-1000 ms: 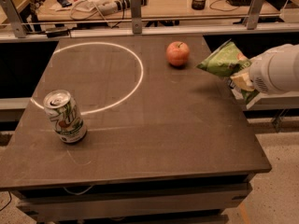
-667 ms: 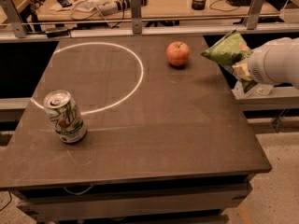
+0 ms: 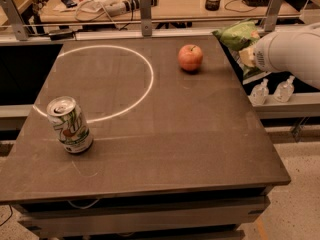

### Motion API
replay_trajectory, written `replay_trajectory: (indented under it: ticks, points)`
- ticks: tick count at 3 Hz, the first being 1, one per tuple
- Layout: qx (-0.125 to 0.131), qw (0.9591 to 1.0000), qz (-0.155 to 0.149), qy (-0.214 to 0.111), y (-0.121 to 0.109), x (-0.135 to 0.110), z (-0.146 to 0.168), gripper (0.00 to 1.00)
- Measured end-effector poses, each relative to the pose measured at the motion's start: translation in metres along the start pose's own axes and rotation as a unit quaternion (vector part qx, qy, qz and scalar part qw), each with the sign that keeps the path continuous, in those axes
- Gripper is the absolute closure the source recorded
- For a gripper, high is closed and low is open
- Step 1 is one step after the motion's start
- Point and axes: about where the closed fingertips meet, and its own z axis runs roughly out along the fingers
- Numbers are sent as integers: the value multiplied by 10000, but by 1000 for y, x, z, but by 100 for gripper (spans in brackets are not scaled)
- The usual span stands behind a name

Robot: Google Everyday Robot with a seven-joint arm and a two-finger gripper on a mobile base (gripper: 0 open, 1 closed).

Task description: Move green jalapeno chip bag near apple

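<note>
The green jalapeno chip bag (image 3: 234, 35) hangs in the air over the table's far right edge, held at its lower right by my gripper (image 3: 246, 58), which is shut on it. The white arm (image 3: 290, 51) comes in from the right and hides most of the gripper. The red-orange apple (image 3: 190, 58) stands on the dark table (image 3: 165, 134) at the far right, a little to the left of and below the bag, apart from it.
A green-and-white soda can (image 3: 70, 125) stands upright near the table's left front. A white circle (image 3: 100, 81) is drawn on the left half. Two small clear bottles (image 3: 272, 90) stand on a ledge off the right edge. A cluttered desk lies behind.
The arm has carried the bag away toward the table's far right corner. The apple and the can have not moved.
</note>
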Motion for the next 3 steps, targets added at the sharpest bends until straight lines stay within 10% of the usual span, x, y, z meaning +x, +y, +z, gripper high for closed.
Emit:
replay_trajectory:
  ticks: [3]
  points:
    - [-636, 9937, 902, -216, 35, -11, 55, 100]
